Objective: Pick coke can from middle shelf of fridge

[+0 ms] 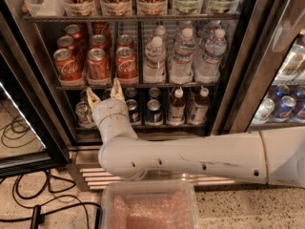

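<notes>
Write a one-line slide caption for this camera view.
Open gripper poised just below the coke cans on the middle shelf of the fridge, nothing grasped yet.

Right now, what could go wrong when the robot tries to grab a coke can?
The tool hangs open just below the middle shelf, so rising could bump its front rail. The coke cans stand packed side by side; a finger could knock a neighbour over.

The spread pincer (105, 94), just under the middle shelf (138, 85), partly hides bottom-row cans (85, 112).
</notes>
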`<state>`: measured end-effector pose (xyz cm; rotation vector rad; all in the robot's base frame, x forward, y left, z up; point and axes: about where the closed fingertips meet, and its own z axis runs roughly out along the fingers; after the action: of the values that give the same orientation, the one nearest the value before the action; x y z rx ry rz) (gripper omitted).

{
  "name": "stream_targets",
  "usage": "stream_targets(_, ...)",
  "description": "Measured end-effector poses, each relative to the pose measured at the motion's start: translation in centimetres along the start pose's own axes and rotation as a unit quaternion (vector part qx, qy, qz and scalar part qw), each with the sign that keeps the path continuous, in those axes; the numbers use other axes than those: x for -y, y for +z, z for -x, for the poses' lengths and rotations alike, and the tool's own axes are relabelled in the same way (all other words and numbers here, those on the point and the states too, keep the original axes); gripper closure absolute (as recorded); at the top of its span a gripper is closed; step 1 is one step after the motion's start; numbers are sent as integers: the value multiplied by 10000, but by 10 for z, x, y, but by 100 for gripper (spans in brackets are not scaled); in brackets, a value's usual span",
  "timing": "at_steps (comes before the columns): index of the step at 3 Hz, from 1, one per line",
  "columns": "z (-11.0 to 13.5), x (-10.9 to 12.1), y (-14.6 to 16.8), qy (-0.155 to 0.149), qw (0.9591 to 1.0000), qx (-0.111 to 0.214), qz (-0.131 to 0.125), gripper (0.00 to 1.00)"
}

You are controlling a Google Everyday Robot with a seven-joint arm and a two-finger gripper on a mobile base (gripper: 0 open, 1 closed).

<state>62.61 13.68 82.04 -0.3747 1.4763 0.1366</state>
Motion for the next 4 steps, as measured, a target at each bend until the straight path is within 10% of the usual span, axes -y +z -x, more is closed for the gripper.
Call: stream_targets(4,4,-9,4,131,9998,152,-18,26)
